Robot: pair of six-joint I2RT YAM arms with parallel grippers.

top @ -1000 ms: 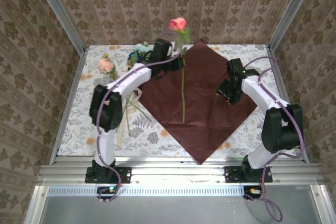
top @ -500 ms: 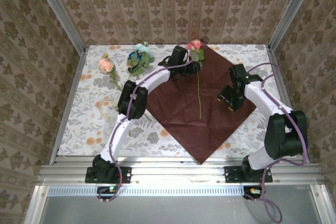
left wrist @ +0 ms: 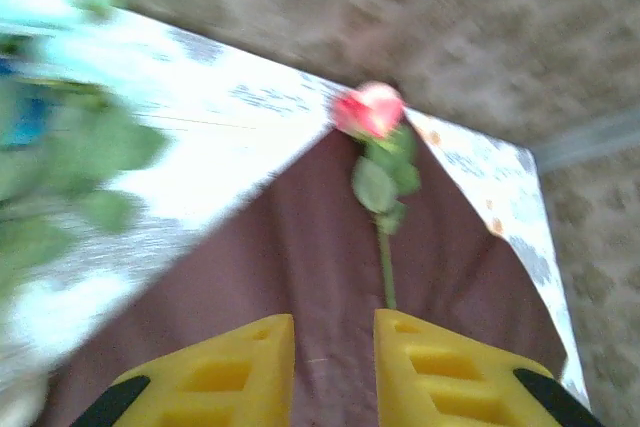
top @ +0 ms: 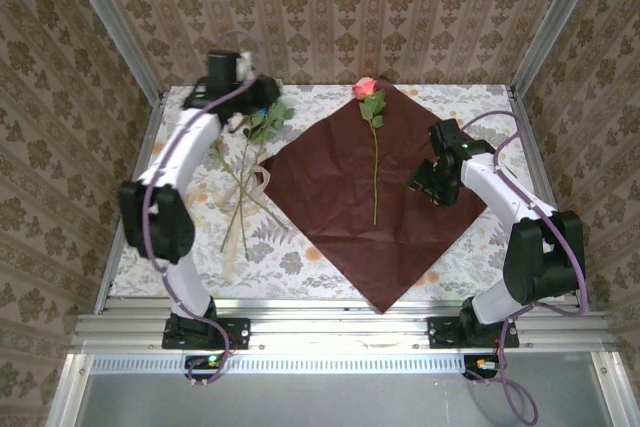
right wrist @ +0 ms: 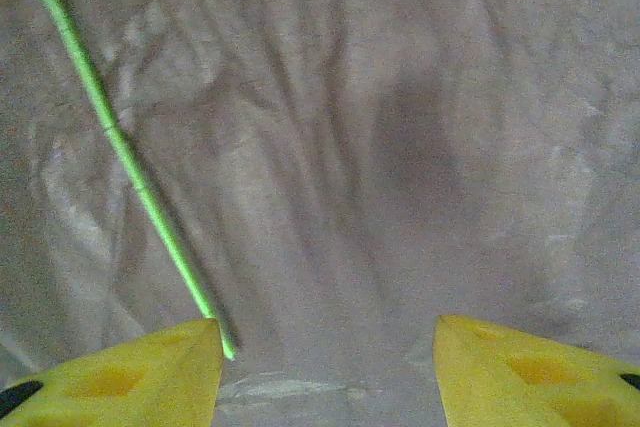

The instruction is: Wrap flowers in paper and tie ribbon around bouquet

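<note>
The paper (top: 345, 202) lies as a diamond on the table, dark maroon face up. One of the flowers, a pink rose (top: 366, 87), lies on it with its bloom at the far corner and its stem running toward me. More flowers (top: 264, 117) lie to the left of the sheet, near the pale ribbon (top: 260, 178). My left gripper (top: 245, 77) is over the far left of the table. In the blurred left wrist view its jaws (left wrist: 335, 322) stand slightly apart and empty, with the rose (left wrist: 368, 110) ahead. My right gripper (right wrist: 325, 332) hangs open over the paper (right wrist: 380, 147), beside the rose stem's end (right wrist: 120, 147).
The floral tablecloth (top: 470, 107) covers the table inside metal frame rails and patterned walls. The right arm (top: 500, 197) reaches over the paper's right corner. The left arm (top: 160, 207) arches over the table's left side, above the loose stems.
The left gripper has let go of the pink rose, which now lies on the paper. The left arm has swung back to the far left. The right gripper has barely moved.
</note>
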